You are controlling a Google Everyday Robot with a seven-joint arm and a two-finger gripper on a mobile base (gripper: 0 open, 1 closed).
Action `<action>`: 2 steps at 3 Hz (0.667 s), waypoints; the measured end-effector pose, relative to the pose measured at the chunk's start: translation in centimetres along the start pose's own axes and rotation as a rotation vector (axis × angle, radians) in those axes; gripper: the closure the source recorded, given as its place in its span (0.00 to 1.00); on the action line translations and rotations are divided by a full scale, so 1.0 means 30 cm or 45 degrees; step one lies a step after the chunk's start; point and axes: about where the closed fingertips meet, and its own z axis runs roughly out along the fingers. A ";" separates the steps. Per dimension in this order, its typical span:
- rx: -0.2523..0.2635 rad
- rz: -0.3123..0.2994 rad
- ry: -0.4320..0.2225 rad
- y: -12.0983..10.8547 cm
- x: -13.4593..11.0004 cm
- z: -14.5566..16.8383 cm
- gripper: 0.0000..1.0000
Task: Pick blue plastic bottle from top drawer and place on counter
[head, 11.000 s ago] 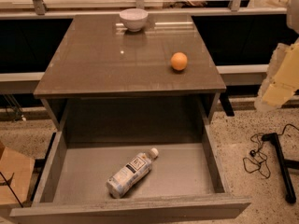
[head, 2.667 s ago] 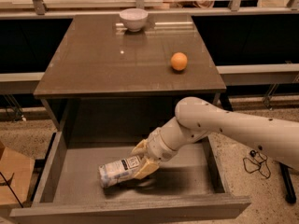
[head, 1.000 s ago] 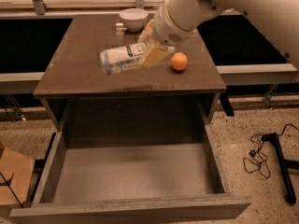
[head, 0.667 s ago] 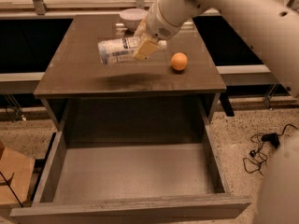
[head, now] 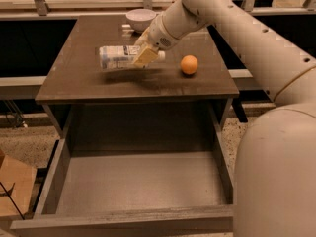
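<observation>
My gripper (head: 144, 55) is opening around the blue plastic bottle (head: 117, 58), which lies on its side with its pale label facing me and its white cap by the fingers. The bottle is just above or on the left middle of the brown counter (head: 89, 83); its shadow lies right beneath it. The arm comes in from the upper right. The top drawer (head: 143, 181) stands pulled out below the counter, with a bare grey bottom.
An orange (head: 189, 64) sits on the counter to the right of the gripper. A white bowl (head: 140, 19) stands at the counter's back edge. A pale ledge with glass panes (head: 74, 4) runs behind. A cardboard box (head: 12, 186) stands at the lower left.
The bottle was lifted out of the drawer, which is now bare, and carried over the counter. In the last second it moved slightly left and lower toward the tabletop.
</observation>
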 end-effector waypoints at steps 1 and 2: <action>-0.094 0.022 -0.133 0.016 -0.033 0.102 0.28; -0.111 0.027 -0.152 0.020 -0.038 0.124 0.05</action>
